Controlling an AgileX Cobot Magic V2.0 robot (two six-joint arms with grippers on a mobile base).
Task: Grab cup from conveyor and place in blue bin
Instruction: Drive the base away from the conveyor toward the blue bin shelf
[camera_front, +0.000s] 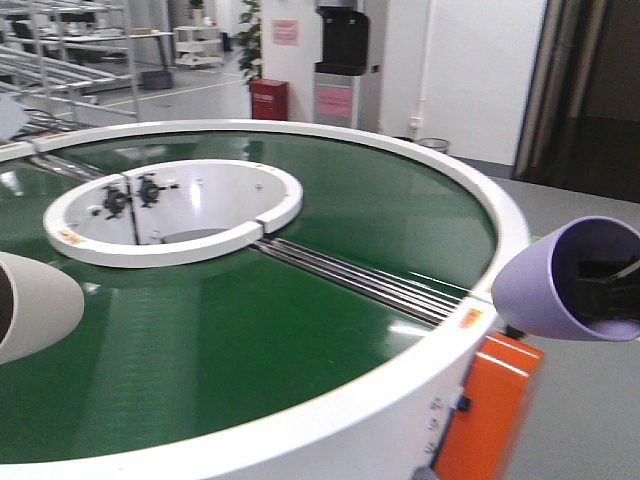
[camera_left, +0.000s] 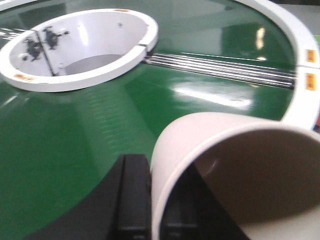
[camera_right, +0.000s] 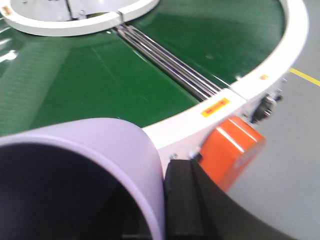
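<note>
Grip of left tool (camera_left: 155, 200) on cream cup (camera_left: 225, 125), right tool (camera_right: 160, 210) on lilac cup (camera_front: 535, 280).

The cream cup (camera_left: 235, 165) fills the left wrist view's lower right and is cut by the right and bottom edges. The left tool (camera_left: 157, 212) is blurred and runs off the bottom, one black finger outside the cup wall, the other only a dark shape inside. In the front view this cup shows as a sliver at the left edge. The lilac cup (camera_right: 75, 185) is cut by the left and bottom edges of the right wrist view; the right tool (camera_right: 160, 212) beside its wall hides part of the orange box (camera_right: 235, 150). The conveyor (camera_front: 300, 330) runs off every view.
</note>
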